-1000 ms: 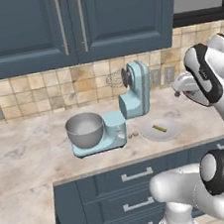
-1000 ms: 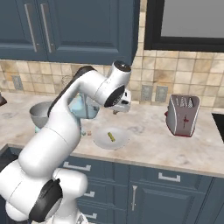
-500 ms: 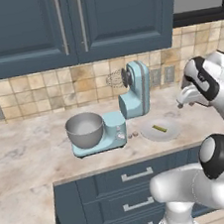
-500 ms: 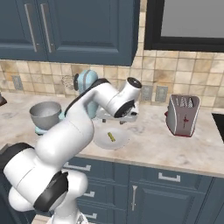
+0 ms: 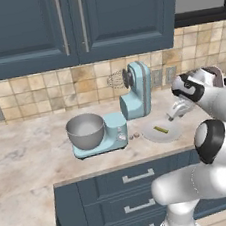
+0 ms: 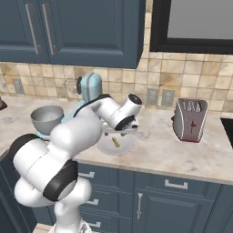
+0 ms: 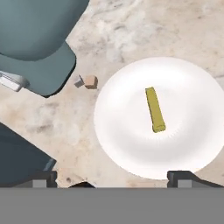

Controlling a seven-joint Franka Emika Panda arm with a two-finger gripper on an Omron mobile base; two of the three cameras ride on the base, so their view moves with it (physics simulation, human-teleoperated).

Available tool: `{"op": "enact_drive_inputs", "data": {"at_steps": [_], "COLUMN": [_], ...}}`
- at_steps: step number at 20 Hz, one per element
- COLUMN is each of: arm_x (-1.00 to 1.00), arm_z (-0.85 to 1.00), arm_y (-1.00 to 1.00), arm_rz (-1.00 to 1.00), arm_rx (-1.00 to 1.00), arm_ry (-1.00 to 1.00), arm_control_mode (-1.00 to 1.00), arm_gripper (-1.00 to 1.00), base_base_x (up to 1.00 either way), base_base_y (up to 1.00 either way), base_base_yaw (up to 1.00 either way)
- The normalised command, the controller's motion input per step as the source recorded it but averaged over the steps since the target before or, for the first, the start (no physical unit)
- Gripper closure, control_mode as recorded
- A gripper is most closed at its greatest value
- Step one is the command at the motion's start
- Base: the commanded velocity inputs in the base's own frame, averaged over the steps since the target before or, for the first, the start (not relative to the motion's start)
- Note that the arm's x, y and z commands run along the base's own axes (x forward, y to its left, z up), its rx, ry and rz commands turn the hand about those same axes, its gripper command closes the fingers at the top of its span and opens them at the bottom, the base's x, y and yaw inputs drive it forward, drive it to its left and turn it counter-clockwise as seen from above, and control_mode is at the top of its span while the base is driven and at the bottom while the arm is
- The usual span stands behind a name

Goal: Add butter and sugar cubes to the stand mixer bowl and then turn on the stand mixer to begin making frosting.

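Note:
The butter [image 7: 155,109], a thin olive-yellow stick, lies on a round white plate [image 7: 122,131] on the counter. My gripper [image 7: 113,179] hovers over the plate's near edge, open and empty, its fingertips [image 7: 43,178] wide apart. Sugar cubes [image 7: 90,81] lie on the counter between the plate and the mixer's base. The light-blue stand mixer [image 5: 134,89] has its head tilted up, and the grey metal bowl [image 5: 85,130] sits on its base. From the left base view, my gripper [image 5: 173,114] hangs just right of the butter [image 5: 161,129].
A silver toaster [image 6: 190,119] stands to the right on the marble counter. The tiled backsplash and dark-blue upper cabinets [image 5: 73,24] rise behind the mixer. The counter's front edge [image 5: 122,165] runs just in front of the plate [image 6: 116,146].
The arm has swung down and forward, bringing the hand low over the plate. The gripper has stayed open. Mixer, bowl, plate and butter have not moved.

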Motion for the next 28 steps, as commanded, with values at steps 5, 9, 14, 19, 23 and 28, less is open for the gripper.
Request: {"op": "enact_drive_inputs", "data": {"at_steps": [5, 9, 14, 19, 23, 28], "arm_x": [0.35, 0.31, 0.15, 0.17, 0.22, 0.3], "arm_z": [-0.48, -0.37, -0.32, -0.36, -0.32, -0.25], "arm_y": [0.0, 0.01, 0.0, 0.0, 0.0, 0.0], "arm_rz": [0.03, 0.0, 0.0, 0.01, 0.03, 0.04], "arm_rx": [0.0, 0.0, 0.0, 0.0, 0.0, 0.0], "arm_ry": [0.0, 0.0, -0.02, -0.02, -0.05, -0.03], "arm_control_mode": [-1.0, -1.0, -1.0, -1.0, -1.0, -1.0], "arm_gripper": [-1.0, -1.0, -1.0, -1.0, -1.0, -1.0], "base_base_x": [0.0, 0.0, 0.0, 0.0, 0.0, 0.0], "base_base_y": [0.0, 0.0, 0.0, 0.0, 0.0, 0.0], "base_base_yaw": [0.0, 0.0, 0.0, 0.0, 0.0, 0.0]}}
